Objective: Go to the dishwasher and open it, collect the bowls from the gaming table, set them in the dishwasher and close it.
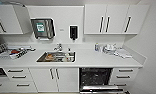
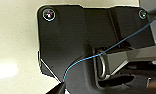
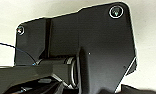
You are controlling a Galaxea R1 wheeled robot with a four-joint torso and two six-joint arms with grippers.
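Stainless-steel-fronted built-in dishwasher stands open beneath white countertop, beside steel sink; gripper fingers' spread cannot be told.

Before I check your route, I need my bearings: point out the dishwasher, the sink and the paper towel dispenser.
dishwasher point(image 1: 95, 76): head view, on its dark open inside under the counter.
sink point(image 1: 56, 57): head view, on the steel basin.
paper towel dispenser point(image 1: 42, 28): head view, on its dark front cover.

Black wrist plate, blue cable
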